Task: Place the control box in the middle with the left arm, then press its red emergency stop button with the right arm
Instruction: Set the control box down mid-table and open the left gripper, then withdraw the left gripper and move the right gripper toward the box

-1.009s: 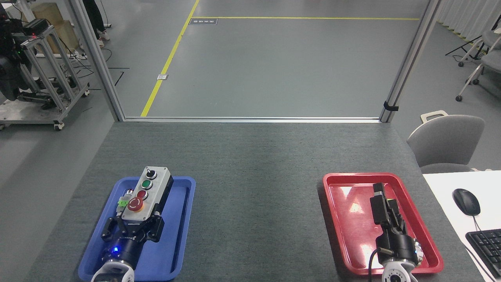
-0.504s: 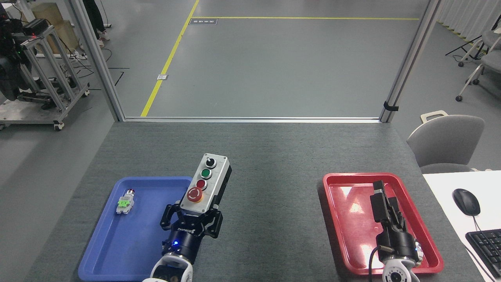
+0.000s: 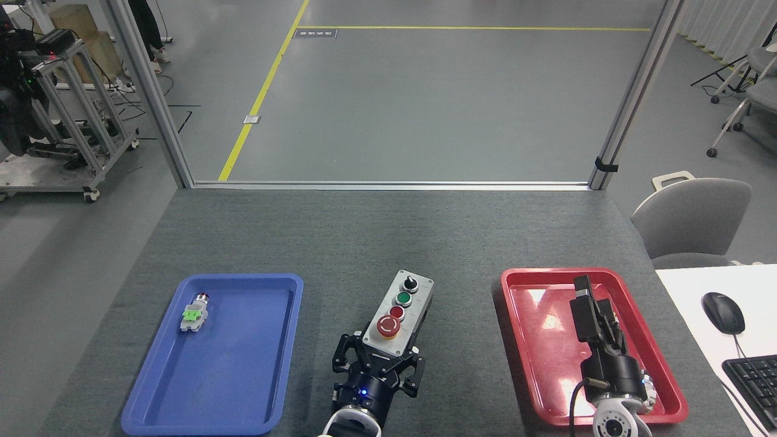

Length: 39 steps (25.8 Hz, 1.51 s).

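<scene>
The control box has a light-grey top plate and a black base, and it lies lengthwise over the dark-grey tabletop between the two trays. My left gripper is shut on its near end, fingers on either side. Whether the box rests on the table I cannot tell. The red emergency stop button sits nearest my gripper, with a smaller red button, a green button and a black knob beyond it. My right gripper hovers over the red tray, fingers wide open and holding nothing.
A blue tray at the left holds one small green-tagged push-button part. To the right are a grey chair and a white desk with a mouse and keyboard. A metal frame runs along the table's far edge.
My left gripper has carried the control box rightward out of the blue tray to the middle of the table, and lower in view. The right arm has barely moved.
</scene>
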{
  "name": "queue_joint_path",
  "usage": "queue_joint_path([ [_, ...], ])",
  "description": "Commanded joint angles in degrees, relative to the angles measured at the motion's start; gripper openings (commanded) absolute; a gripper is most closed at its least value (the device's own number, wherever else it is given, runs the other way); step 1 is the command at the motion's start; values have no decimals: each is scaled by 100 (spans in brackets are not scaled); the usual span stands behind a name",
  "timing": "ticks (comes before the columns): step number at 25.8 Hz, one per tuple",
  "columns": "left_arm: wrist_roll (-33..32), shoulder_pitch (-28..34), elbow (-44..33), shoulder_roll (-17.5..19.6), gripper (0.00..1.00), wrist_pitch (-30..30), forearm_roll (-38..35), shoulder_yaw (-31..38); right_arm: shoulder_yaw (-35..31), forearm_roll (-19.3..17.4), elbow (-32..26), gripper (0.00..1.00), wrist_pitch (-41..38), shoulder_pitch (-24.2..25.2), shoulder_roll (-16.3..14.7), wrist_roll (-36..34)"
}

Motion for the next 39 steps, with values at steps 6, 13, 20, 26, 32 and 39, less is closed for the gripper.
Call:
queue_joint_path([
  [6,-17,-10,270,-9,0,192,51,-768,15,395,136,100,64,-92,-265,1001],
  [13,-17,-10,270,-9,59,192,69,-829,358,2610,285,100,-552,-259,-652,957],
  [20,9,42,200,43,97,139,51,-803,138,3313,347,100,-1097,-329,-634,632],
  [26,71,262,-398,878,99,95,77,-776,138,3384,470,100,-1088,-576,-634,641],
  [32,36,1158,-2296,2205,99,-546,279,85,340,3410,716,99,-912,-646,-415,667],
  [39,1,2152,-3650,2434,99,-2155,1027,1957,709,3375,795,99,-727,-804,-89,579],
])
